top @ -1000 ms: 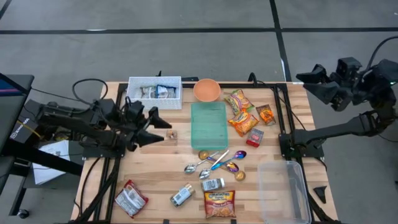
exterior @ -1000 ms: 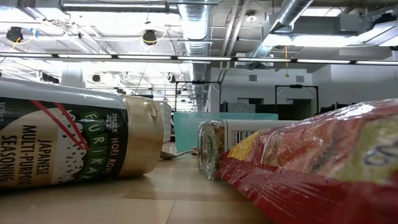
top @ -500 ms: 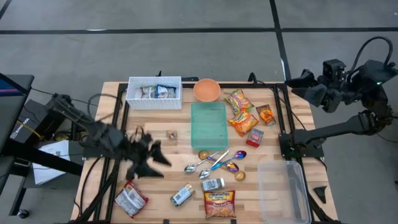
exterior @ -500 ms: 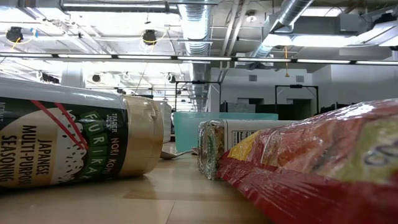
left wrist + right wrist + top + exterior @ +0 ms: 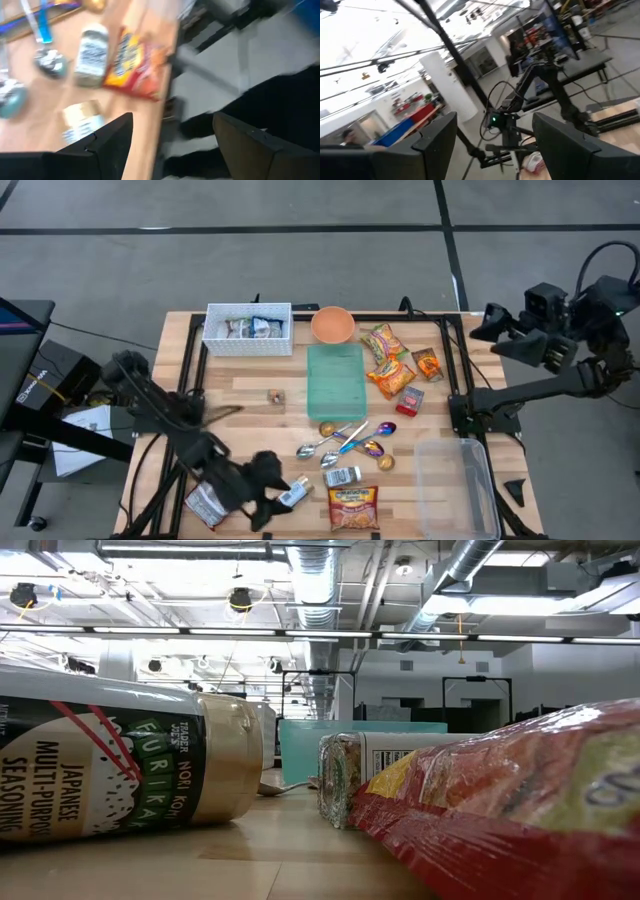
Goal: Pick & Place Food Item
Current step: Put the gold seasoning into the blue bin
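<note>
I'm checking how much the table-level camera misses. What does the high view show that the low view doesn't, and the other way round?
Only the high view shows both arms: the left hand near the front edge, the right hand off the table, plus the white basket and orange bowl. Only the low view shows ceiling ducts. Both show the seasoning jar and green container.

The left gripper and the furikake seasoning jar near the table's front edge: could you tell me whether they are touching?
Cannot tell. In the high view the left gripper sits right beside the seasoning jar, overlapping its edge, and the left wrist view shows open fingers with the jar ahead.
</note>
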`<action>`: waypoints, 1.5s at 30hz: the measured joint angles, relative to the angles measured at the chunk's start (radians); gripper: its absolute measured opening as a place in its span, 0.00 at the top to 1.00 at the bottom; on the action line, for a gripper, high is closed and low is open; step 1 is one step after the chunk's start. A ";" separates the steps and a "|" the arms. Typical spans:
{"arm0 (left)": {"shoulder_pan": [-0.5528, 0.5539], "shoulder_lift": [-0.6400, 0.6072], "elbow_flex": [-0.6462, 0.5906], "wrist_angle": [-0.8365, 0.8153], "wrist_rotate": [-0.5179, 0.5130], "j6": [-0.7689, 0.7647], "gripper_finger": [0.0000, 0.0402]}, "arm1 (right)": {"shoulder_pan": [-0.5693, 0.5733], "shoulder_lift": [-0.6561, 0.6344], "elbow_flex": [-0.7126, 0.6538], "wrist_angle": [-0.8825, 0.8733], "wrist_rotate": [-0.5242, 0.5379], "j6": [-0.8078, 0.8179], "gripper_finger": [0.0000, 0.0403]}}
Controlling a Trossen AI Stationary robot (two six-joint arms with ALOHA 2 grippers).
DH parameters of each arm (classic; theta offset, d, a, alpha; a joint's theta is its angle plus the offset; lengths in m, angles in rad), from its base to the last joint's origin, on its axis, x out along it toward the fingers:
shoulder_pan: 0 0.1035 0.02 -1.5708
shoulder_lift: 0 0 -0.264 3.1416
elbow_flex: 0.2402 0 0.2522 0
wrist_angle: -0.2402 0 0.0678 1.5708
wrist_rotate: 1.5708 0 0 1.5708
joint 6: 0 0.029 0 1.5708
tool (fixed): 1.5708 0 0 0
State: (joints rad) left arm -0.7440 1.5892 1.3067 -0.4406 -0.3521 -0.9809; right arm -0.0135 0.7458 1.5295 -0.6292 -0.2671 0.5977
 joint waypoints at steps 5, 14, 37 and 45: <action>0.005 0.167 0.165 -0.193 -0.004 0.011 0.32 | 0.000 -0.021 0.000 -0.001 -0.053 -0.007 0.37; 0.027 0.325 0.230 -0.314 -0.019 -0.044 0.30 | 0.000 -0.054 -0.001 -0.004 -0.090 -0.021 0.37; 0.063 0.491 0.235 -0.407 0.099 -0.100 0.27 | 0.000 -0.081 0.000 -0.003 -0.099 -0.033 0.37; 0.089 0.503 0.221 -0.403 0.085 -0.075 0.27 | 0.000 -0.081 0.000 -0.003 -0.099 -0.033 0.37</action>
State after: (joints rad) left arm -0.6555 2.0923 1.5280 -0.8433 -0.2668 -1.0563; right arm -0.0135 0.6643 1.5291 -0.6323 -0.3660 0.5643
